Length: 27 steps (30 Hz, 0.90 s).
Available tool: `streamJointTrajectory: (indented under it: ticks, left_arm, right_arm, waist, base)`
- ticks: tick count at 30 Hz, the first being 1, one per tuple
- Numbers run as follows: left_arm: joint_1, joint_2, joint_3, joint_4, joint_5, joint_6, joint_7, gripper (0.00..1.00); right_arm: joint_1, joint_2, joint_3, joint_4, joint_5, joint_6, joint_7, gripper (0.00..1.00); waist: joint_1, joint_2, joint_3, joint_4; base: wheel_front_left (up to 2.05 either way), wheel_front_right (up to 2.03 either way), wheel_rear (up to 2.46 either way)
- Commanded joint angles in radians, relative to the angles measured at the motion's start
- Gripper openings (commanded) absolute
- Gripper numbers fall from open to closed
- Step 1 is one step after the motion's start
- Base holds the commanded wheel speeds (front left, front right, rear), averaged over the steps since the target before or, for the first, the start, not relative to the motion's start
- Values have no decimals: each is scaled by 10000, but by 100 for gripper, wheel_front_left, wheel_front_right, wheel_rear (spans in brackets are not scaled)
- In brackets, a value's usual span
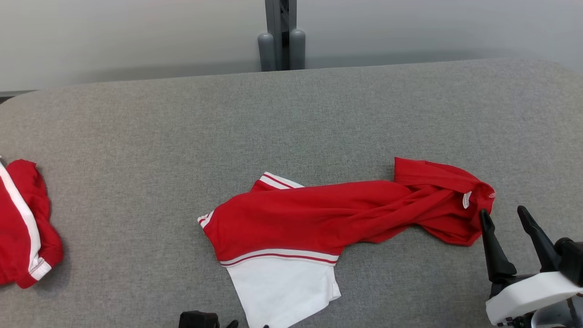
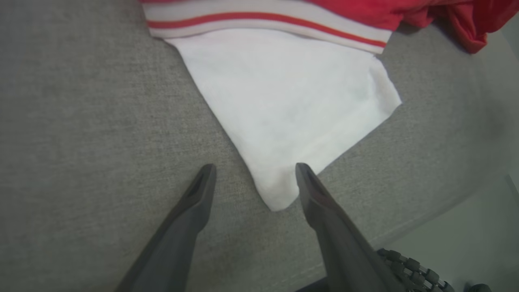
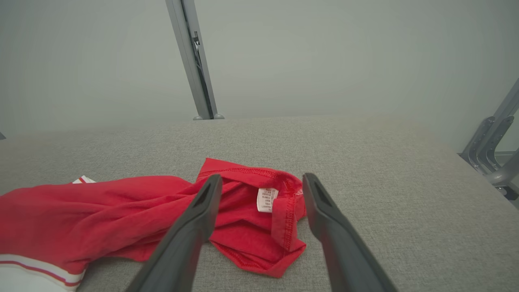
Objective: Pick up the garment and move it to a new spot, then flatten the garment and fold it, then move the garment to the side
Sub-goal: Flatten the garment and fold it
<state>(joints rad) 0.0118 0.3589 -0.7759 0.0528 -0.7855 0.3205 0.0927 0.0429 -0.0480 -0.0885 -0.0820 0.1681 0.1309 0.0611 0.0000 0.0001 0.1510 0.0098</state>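
Crumpled red-and-white garment [image 1: 319, 214] on grey desk [image 1: 136, 136]. Left claw [image 2: 255, 166] apart at its white corner; right claw [image 1: 503, 210] apart beside its collar.

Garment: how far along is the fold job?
Done: nothing that shows. The garment lies twisted and unfolded on the table; whether it was already relocated can't be told. In hand: left gripper open over the white corner, right gripper open at the labelled red end; neither grips cloth. Left: flatten, fold, move aside.
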Motion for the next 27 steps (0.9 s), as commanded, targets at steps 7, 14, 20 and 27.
streamJointTrajectory:
  ticks: [7,14,20,27]
  left_arm:
    - [-397,-107,-95,400,-170,-382,202,0]
    - [-848,-24,144,380,91,-424,-276,0]
    - [-1205,77,281,306,253,-375,-380,0]
    - [-1519,35,261,291,414,-433,-541,0]
  right_arm:
    - [-303,-50,-200,287,99,-2,-124,100]
    - [-701,-53,-642,763,-8,-1,18,100]
    - [-1594,-106,-623,1947,-29,-2,154,100]
    - [-2406,-372,-601,3406,278,-3,130,41]
  waist:
    - [0,-1,318,-110]
    - [0,-1,442,-102]
    - [0,-1,625,-7]
    - [0,-1,790,160]
  base:
    - [0,0,0]
    - [0,0,0]
    - [0,0,0]
    - [0,0,0]
